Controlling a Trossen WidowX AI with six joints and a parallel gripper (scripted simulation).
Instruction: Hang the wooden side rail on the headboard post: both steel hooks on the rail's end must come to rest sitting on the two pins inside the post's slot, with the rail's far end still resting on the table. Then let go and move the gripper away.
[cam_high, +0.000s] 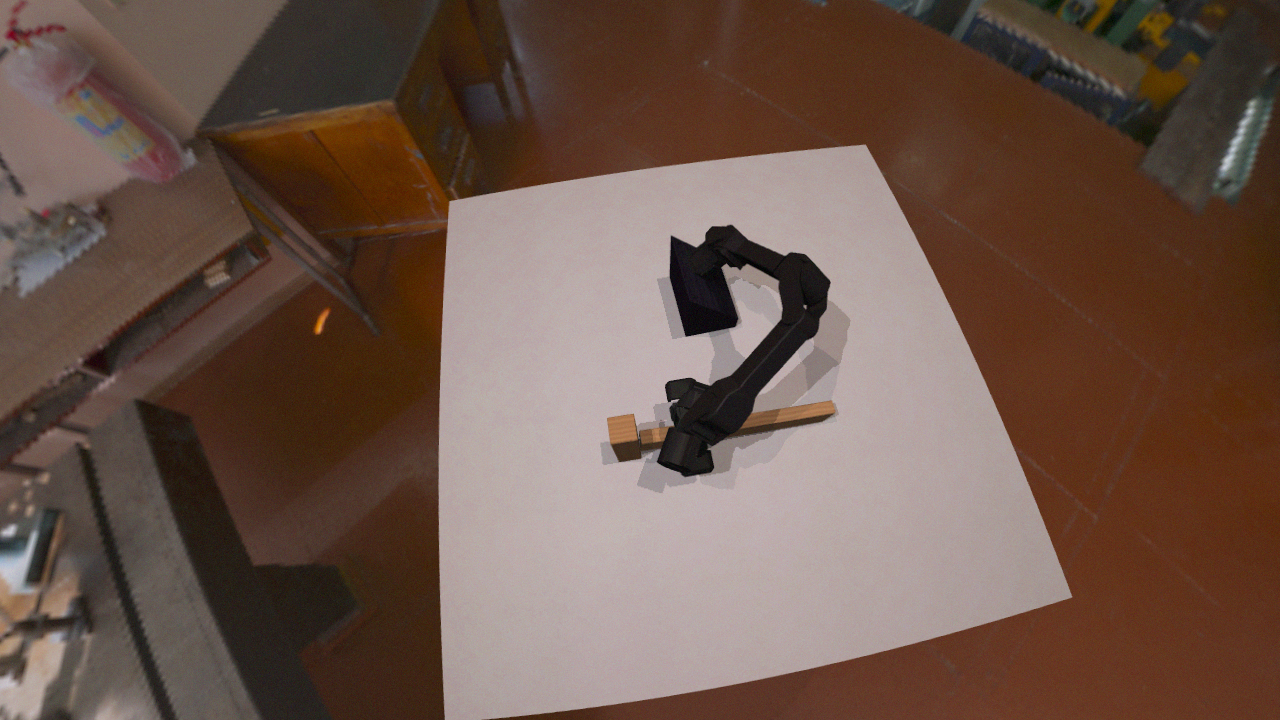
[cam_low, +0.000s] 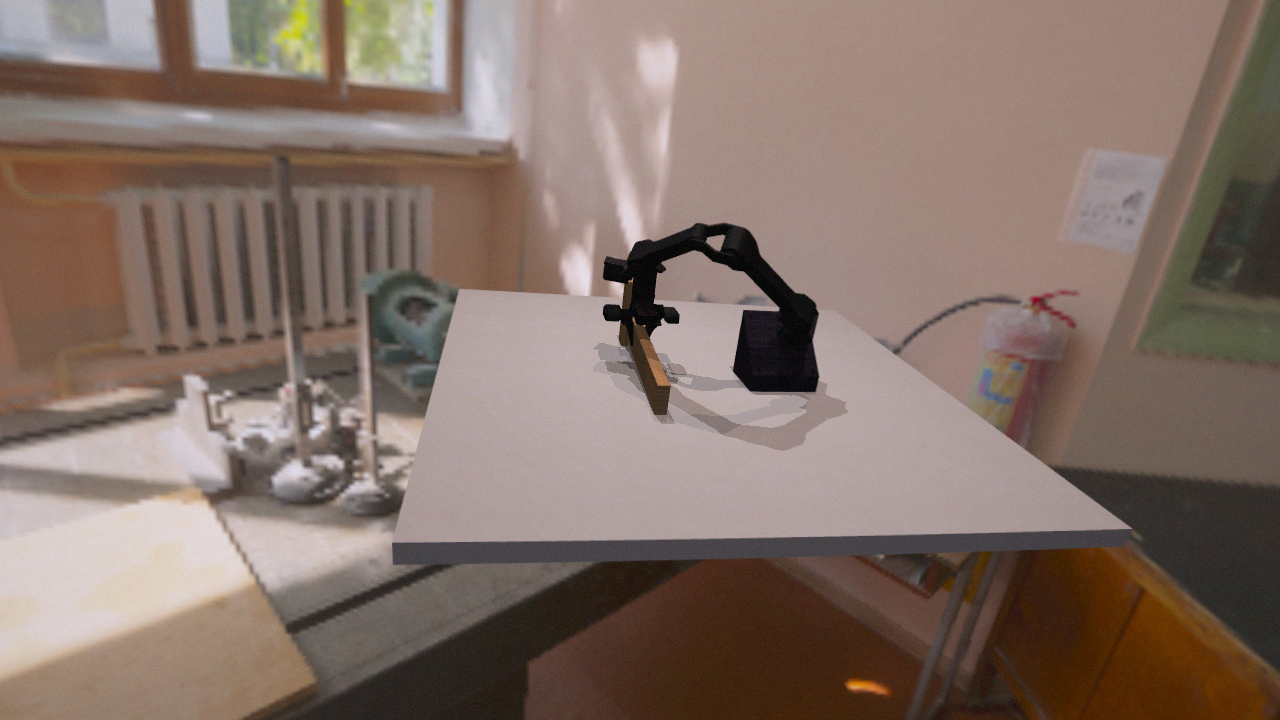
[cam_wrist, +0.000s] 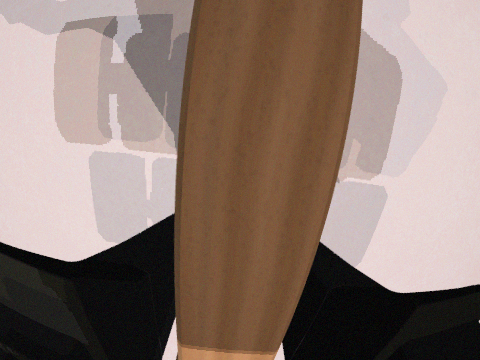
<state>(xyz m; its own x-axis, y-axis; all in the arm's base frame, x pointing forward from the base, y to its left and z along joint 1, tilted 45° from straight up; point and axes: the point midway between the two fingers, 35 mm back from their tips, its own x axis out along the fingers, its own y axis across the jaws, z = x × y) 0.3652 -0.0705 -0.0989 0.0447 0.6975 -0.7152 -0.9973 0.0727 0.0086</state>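
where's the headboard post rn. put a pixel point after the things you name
In the top view, the headboard post (cam_high: 623, 437) (cam_low: 625, 336) stands left of the gripper (cam_high: 684, 429) (cam_low: 640, 324), right by the near end of the wooden rail (cam_high: 787, 416) (cam_low: 651, 368) (cam_wrist: 260, 175).
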